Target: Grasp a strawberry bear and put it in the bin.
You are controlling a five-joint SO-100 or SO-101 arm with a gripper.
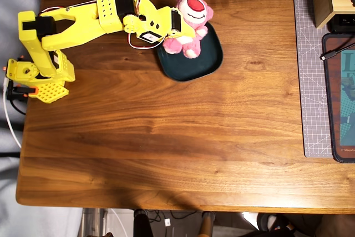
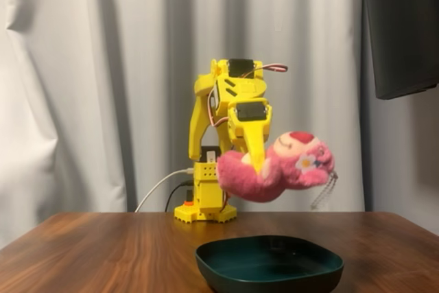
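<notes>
1 soft, light bear is held clamped at its squashy middle by the gripper, above the bin.

You get even bright light overhead, mild sheen mid-desk, soft shadow along desk's near edge. Fixed view dimmer, slightly soft; curtain evenly lit, dark panel upper right.

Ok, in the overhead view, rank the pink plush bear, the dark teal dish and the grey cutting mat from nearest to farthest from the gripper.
1. Pink plush bear: clamped in the yellow gripper, above the dish.
2. Dark teal rounded-square dish: just below and right of the gripper in the overhead view.
3. Grey gridded cutting mat: far right table edge.
</notes>
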